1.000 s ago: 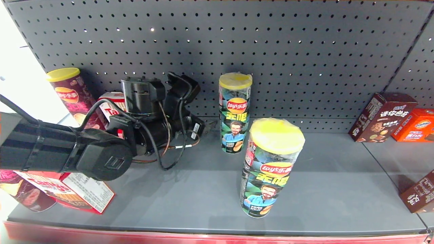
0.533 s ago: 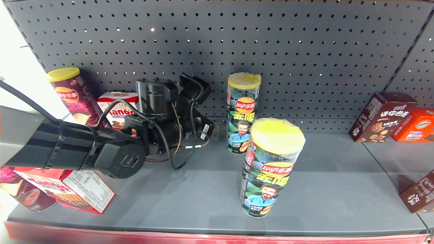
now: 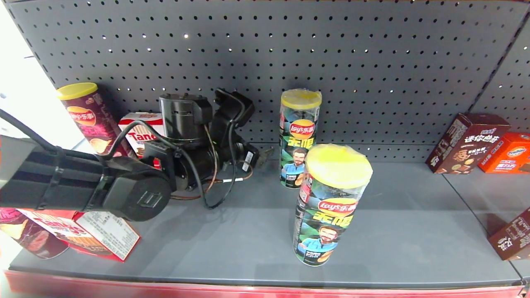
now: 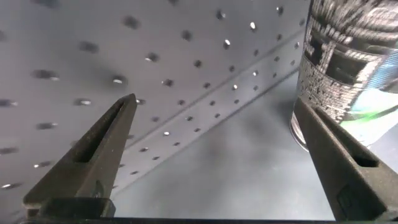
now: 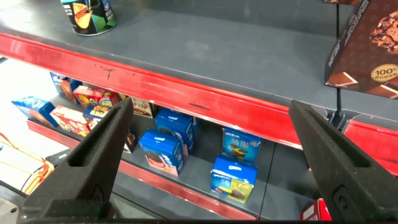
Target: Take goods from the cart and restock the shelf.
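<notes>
Two chip cans with yellow lids stand upright on the grey shelf [image 3: 232,244]. One can [image 3: 300,138] is at the back by the pegboard, the other [image 3: 331,203] nearer the front edge. My left gripper [image 3: 265,154] lies low on the shelf just left of the back can. In the left wrist view that gripper [image 4: 214,102] is open, with the back can [image 4: 348,68] beside one finger and outside the gap. My right gripper [image 5: 211,106] is open and holds nothing, out in front of the shelf's red front edge [image 5: 186,87].
A maroon can [image 3: 89,120] and a wafer box [image 3: 140,128] stand behind my left arm. A red box [image 3: 99,231] lies at the front left. Brown boxes [image 3: 466,142] and an orange box [image 3: 507,153] fill the right end. Blue boxes [image 5: 165,146] sit on the lower shelf.
The back can has shifted right along the pegboard together with my left arm. In the last half second the arm drew back slightly to the left and the can stayed.
</notes>
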You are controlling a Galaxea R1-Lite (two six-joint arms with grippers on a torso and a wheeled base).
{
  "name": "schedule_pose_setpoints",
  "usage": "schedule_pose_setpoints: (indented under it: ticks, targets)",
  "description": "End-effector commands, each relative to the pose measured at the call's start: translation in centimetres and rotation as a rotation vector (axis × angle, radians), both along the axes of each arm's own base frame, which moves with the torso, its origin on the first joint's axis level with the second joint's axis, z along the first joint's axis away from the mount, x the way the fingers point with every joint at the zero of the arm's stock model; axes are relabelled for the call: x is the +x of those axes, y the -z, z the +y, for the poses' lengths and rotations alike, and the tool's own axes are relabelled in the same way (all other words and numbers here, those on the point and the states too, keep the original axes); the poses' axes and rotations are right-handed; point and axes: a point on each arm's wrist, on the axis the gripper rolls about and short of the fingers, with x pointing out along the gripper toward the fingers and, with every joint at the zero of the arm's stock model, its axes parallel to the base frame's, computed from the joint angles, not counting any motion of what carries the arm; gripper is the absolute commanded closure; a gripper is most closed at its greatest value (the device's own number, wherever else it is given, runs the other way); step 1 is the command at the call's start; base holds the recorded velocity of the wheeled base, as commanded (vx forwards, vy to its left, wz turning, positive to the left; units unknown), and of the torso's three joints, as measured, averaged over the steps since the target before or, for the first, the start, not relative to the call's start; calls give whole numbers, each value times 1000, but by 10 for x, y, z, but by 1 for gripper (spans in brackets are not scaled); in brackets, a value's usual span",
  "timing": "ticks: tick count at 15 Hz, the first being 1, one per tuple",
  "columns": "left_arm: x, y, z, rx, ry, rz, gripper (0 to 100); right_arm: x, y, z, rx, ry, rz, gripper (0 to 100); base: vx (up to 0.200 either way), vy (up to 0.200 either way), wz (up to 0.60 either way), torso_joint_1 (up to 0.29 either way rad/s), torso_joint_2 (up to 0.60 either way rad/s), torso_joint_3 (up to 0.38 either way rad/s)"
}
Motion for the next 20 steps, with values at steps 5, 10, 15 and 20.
schedule_pose_setpoints:
  ticks: [5, 10, 15, 20]
  targets:
    - [-86, -86, 27, -123, 68, -162, 0, 0, 0, 0, 0, -1, 0, 0, 0, 0, 0, 0, 0, 0]
    - [-169, -90, 78, -164, 104, -224, 0, 0, 0, 0, 0, -1, 0, 0, 0, 0, 0, 0, 0, 0]
    - [-298, -22, 166, -257, 6, -342, 0, 0, 0, 0, -1, -1, 1, 0, 0, 0, 0, 0, 0, 0]
    - [-336, 66, 181, -293, -277, -353, 0, 0, 0, 0, -1, -1, 1, 0, 0, 0, 0, 0, 0, 0]
